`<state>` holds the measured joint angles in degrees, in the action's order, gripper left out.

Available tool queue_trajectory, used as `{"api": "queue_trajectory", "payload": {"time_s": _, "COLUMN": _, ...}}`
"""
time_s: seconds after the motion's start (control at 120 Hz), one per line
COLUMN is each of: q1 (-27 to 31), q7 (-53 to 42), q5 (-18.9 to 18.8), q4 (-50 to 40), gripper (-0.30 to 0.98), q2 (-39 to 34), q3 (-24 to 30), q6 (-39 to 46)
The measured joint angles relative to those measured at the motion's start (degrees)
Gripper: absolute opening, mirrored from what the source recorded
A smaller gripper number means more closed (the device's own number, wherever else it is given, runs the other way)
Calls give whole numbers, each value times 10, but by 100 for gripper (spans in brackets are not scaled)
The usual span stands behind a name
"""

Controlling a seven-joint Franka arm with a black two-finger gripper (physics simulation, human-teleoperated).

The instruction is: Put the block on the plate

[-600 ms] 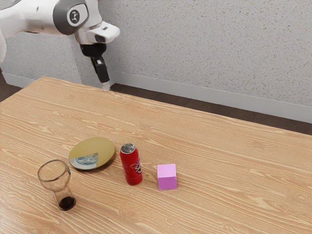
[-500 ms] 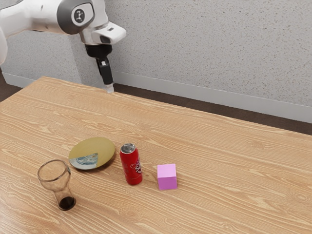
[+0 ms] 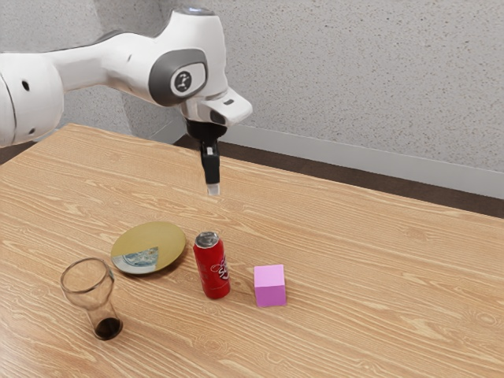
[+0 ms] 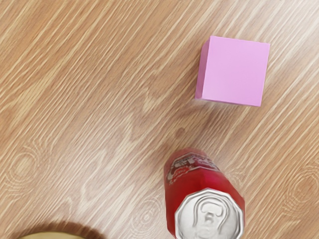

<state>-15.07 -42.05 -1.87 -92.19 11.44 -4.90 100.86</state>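
My gripper (image 3: pixel 213 189) hangs in the air above the table, behind and above the red can in the exterior view; whether its fingers stand apart cannot be made out. The pink block (image 3: pixel 270 285) rests on the wood to the exterior view's right of the can. An olive-gold plate (image 3: pixel 161 239) with a grey-blue patch lies on the can's other side. Seen from the wrist, the block (image 4: pixel 235 72) stands apart from the can, and an edge of the plate (image 4: pixel 60 236) shows.
The upright red can (image 3: pixel 213 268), also in the wrist view as a can (image 4: pixel 199 184) seen from above, stands between block and plate. A clear glass (image 3: pixel 93 295) with a dark base stands near the plate, toward the exterior view's lower left. All rest on a wooden table (image 3: pixel 378 276).
The arm and gripper have come down and toward the exterior view's right, nearer the can and block. Block, plate, can and glass have stayed where they were.
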Motion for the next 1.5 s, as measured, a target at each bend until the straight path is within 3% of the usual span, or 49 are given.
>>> {"api": "queue_trajectory", "payload": {"time_s": 0.675, "q1": -35, "q7": 11, "q5": 13, "q4": -29, "gripper": 69, "q2": 109, "q3": 8, "q6": 96}}
{"api": "queue_trajectory", "payload": {"time_s": 1.5, "q1": -86, "q7": 27, "q5": 46, "q4": -48, "gripper": 69, "q2": 169, "q3": 8, "q6": 158}}
